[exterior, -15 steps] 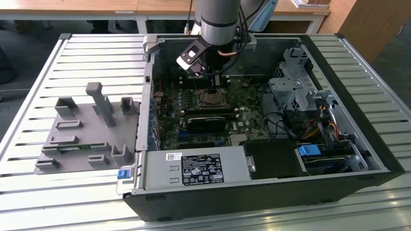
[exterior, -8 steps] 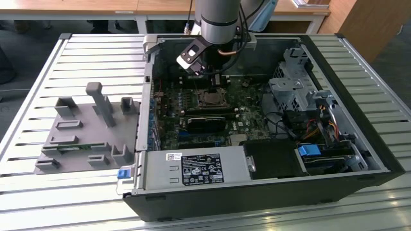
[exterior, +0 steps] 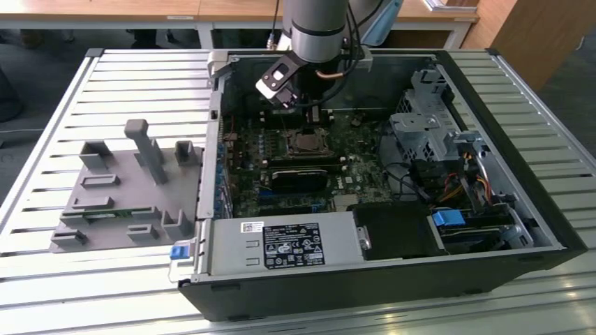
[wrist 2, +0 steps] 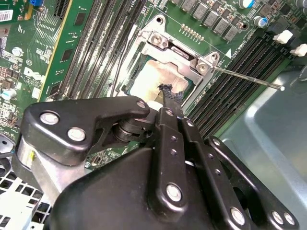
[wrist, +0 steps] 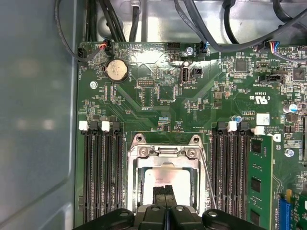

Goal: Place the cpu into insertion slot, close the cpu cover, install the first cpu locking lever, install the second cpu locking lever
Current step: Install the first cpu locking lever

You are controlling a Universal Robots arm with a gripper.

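Fragility is the thing to mind with the cpu (wrist: 156, 178). I judge it light, stiff and thin, with a smooth top that gives little friction and an underside that would not forgive a skewed push. It is best taken by two opposite edges of its rim, never by its faces.

It is a small flat square, its silver-grey top dulled by a pale smear across the middle. It lies level in the insertion slot (exterior: 306, 144), near the middle of the green motherboard (wrist: 158, 96), between two banks of long black memory slots (wrist: 103, 172). The cpu cover (wrist: 135, 179), a silvery frame with a cut-out middle, appears to lie down around it, hinged on the side toward the coin cell (wrist: 116, 71). A thin locking lever (wrist 2: 249, 77) sticks out from one corner of the frame over the memory slots, so I judge it unlatched.

The jaws are pressed together with nothing between them. The black fingertips (wrist 2: 170, 101) hang right over the cpu's top, but I cannot tell whether they touch it.

The board sits in an open case (exterior: 535, 230) lying on a slatted tabletop (exterior: 121, 77). A grey fixture (exterior: 121, 188) stands beside the case on the exterior view's left.
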